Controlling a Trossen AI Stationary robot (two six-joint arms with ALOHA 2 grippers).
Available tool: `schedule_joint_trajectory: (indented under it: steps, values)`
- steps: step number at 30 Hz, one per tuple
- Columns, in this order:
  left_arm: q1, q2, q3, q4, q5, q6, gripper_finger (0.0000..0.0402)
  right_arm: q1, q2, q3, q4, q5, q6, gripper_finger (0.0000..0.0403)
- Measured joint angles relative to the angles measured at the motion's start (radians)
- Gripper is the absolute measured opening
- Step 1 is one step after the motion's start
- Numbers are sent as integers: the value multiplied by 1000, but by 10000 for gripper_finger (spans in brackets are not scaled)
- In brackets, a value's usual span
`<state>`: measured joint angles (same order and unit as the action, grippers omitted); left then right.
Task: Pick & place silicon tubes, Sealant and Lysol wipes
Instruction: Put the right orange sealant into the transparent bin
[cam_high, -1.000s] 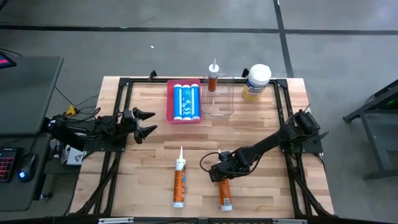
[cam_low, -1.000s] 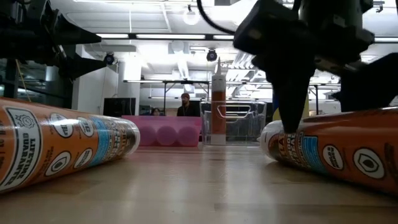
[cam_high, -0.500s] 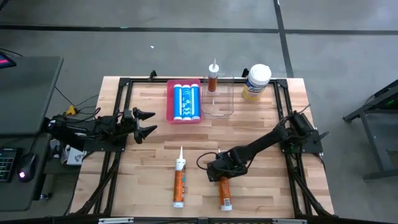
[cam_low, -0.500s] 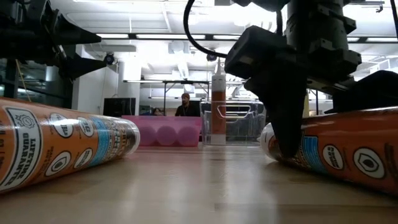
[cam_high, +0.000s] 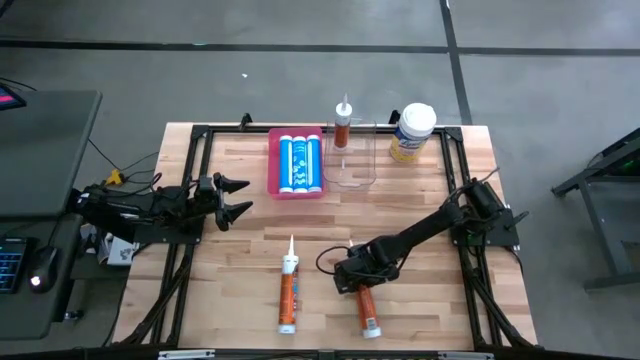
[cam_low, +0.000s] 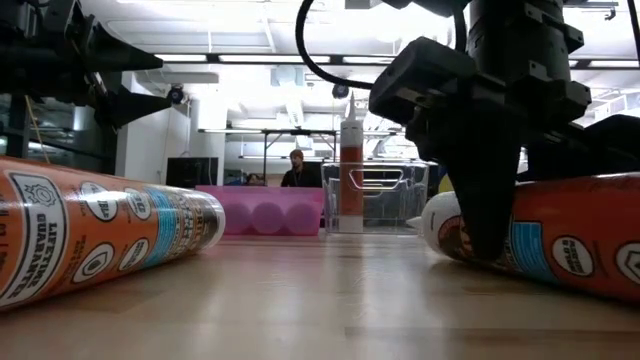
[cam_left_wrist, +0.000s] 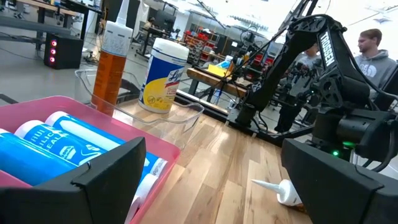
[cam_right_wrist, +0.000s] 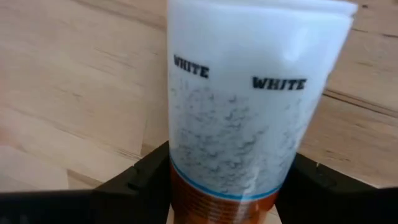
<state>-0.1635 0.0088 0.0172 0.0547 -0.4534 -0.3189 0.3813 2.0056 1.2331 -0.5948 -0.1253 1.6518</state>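
Observation:
An orange caulk tube (cam_high: 366, 308) lies on the table near the front, and my right gripper (cam_high: 352, 274) is shut on its far end; the tube fills the right wrist view (cam_right_wrist: 249, 93). A second orange tube (cam_high: 288, 292) lies to its left, nozzle toward the far edge. A pink tray (cam_high: 274, 165) holds three blue tubes (cam_high: 298, 163). A third orange tube (cam_high: 343, 124) stands upright in a clear container (cam_high: 352, 170). The Lysol wipes (cam_high: 412, 131) stand at the far right. My left gripper (cam_high: 240, 197) is open and empty at the table's left edge. My right gripper pinches the orange tube between its two fingers (cam_right_wrist: 134, 183) on the orange band (cam_right_wrist: 217, 202), just behind the white end marked WHITE. The fingers come from above, pointing down, and lie across the tube (cam_low: 490, 215). The tube lies along the table.
The black frame rails (cam_high: 462, 190) run along the table's left and right sides. Bare wood (cam_high: 300, 220) lies between the tray and the two lying tubes. People and benches show in the room behind, in the left wrist view (cam_left_wrist: 373, 56).
My right gripper has gone a little toward the table's left and down onto the orange tube's far end. The tube has turned slightly on the table: its near end has swung toward the right edge.

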Motion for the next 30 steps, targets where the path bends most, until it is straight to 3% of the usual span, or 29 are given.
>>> schedule_joint_trajectory:
  steps: [10,15,22,30]
  values:
    - [0,0,0,0,0,0,370,7,-13,-5,27,87,-71,207]
    - [0,0,0,0,0,0,370,22,-41,-6,42,188,-113,204]
    - [0,0,0,0,0,0,370,26,-104,-12,61,540,-190,203]
    - [0,0,0,0,0,0,370,14,-232,-8,95,741,-335,202]
